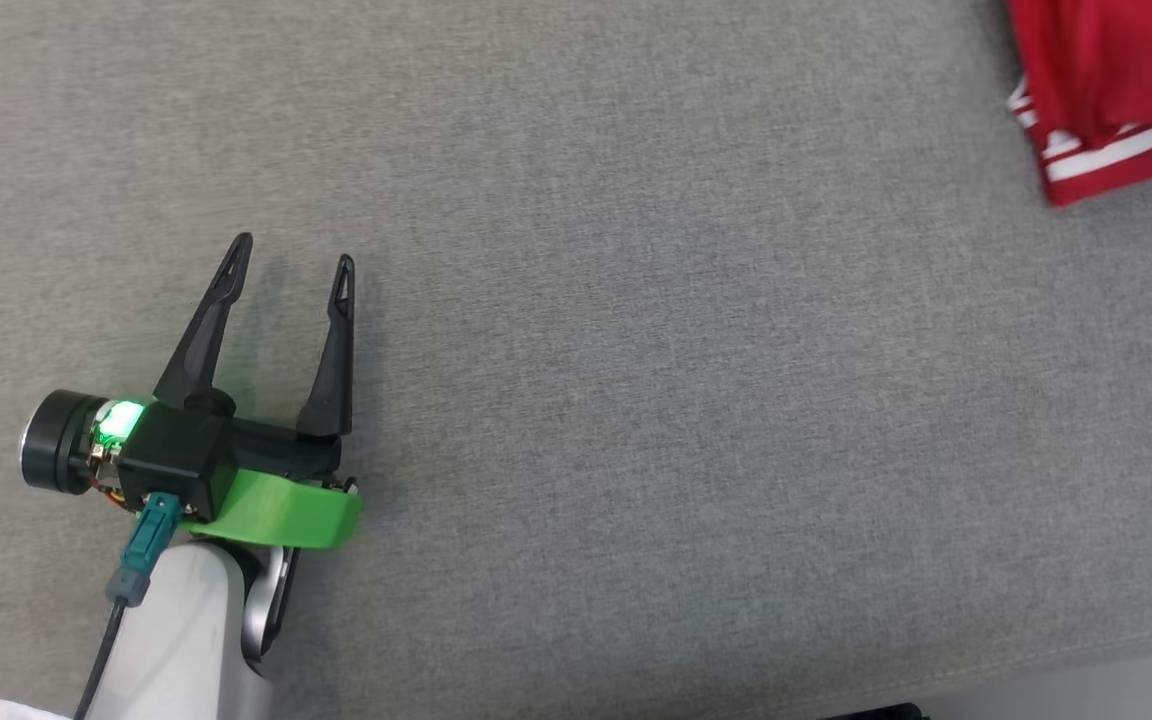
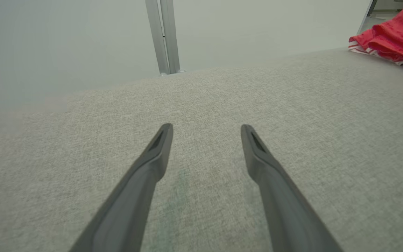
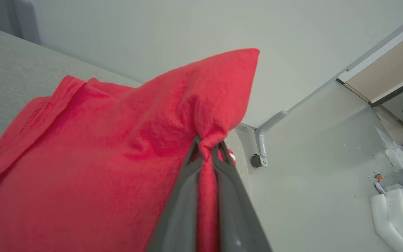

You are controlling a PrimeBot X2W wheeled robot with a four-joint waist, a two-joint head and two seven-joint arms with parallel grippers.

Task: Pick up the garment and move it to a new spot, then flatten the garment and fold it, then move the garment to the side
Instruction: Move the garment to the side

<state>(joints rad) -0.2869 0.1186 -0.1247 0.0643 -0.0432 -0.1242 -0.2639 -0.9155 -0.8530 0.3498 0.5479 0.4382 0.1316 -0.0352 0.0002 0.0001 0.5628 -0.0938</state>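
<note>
Red garment (image 1: 1116, 80), white stripes along one edge, bunched at the far right of the grey fabric worktop (image 1: 636, 350). Right tool (image 3: 206, 148) clamped narrow on a pinch of the red cloth. The fabric peaks above its fingertips and the rest spreads back over the grey surface. Left tool (image 1: 292, 251) at near left, well apart from the garment, fingers spread wide over the worktop, holding no cloth.
</note>
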